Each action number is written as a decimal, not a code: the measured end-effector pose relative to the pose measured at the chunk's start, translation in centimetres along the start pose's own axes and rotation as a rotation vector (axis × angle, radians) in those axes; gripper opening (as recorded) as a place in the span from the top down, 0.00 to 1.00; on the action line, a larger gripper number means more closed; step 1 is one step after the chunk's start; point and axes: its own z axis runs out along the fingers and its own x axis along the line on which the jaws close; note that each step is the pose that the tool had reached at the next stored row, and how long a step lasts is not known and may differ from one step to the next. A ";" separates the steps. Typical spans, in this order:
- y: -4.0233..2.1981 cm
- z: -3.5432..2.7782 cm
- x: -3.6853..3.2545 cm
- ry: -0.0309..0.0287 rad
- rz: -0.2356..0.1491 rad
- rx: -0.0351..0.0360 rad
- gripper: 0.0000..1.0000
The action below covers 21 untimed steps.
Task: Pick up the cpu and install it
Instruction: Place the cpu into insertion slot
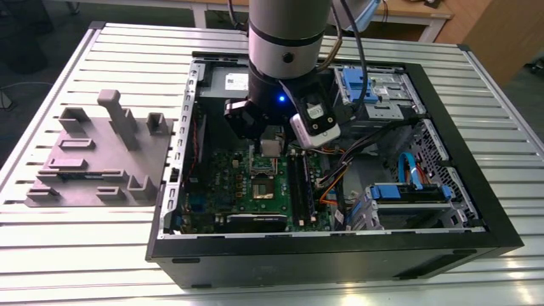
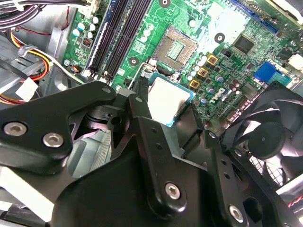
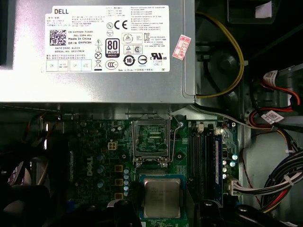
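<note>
gripper [image 1: 270,148]: clenched on cpu [image 2: 166,99] | place: above motherboard [image 1: 229,191], exterior view's left part of computer case [image 1: 340,261] | near empty socket [image 2: 175,47]

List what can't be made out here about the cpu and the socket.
1. Exterior view: the arm and gripper cover the part of the motherboard under them.
2. Second wrist view: the gripper's black links cover an edge of the cpu, so whether it is gripped or lying loose cannot be told.
3. First wrist view: the socket contacts are too small to check.
</note>
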 end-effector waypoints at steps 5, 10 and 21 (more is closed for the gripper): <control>-0.03 0.60 0.01 0.0000 0.000 0.0000 0.53; -0.30 1.49 0.01 0.0001 0.000 0.0003 0.53; -1.20 3.19 0.01 0.0010 -0.010 -0.0003 0.53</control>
